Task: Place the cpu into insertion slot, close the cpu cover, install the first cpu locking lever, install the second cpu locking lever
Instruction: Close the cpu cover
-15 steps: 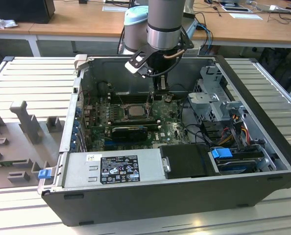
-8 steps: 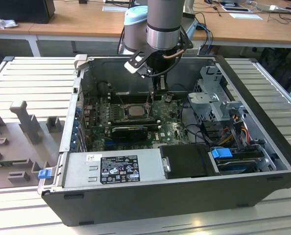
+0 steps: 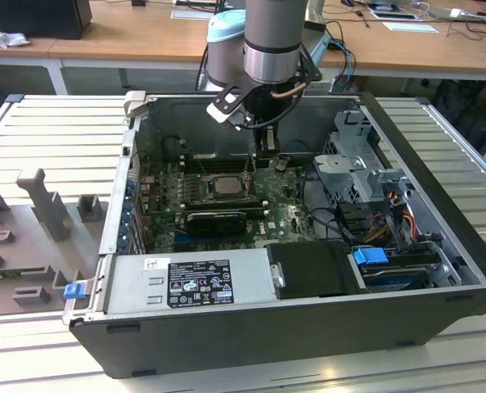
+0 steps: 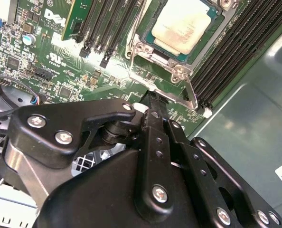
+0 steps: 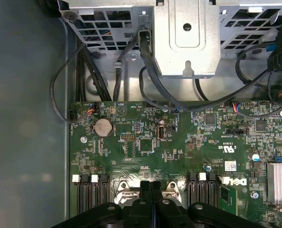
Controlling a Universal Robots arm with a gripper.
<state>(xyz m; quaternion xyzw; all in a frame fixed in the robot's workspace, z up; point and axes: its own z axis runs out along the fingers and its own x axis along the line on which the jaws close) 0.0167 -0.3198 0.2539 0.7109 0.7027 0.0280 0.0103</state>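
Inside the open computer case [image 3: 439,270] lies one green motherboard [image 5: 179,152]. Its insertion slot [image 3: 202,188] holds one cpu [image 4: 186,23], with the one cpu cover [image 4: 140,33] lying flat around it. Just beside the socket's corner, near one silvery lever [image 4: 191,92], the gripper [image 4: 153,99] has its fingers pressed together with nothing visible between them.

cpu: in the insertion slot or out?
In: in the second wrist view the cpu lies flat in the insertion slot, cpu cover down around it.
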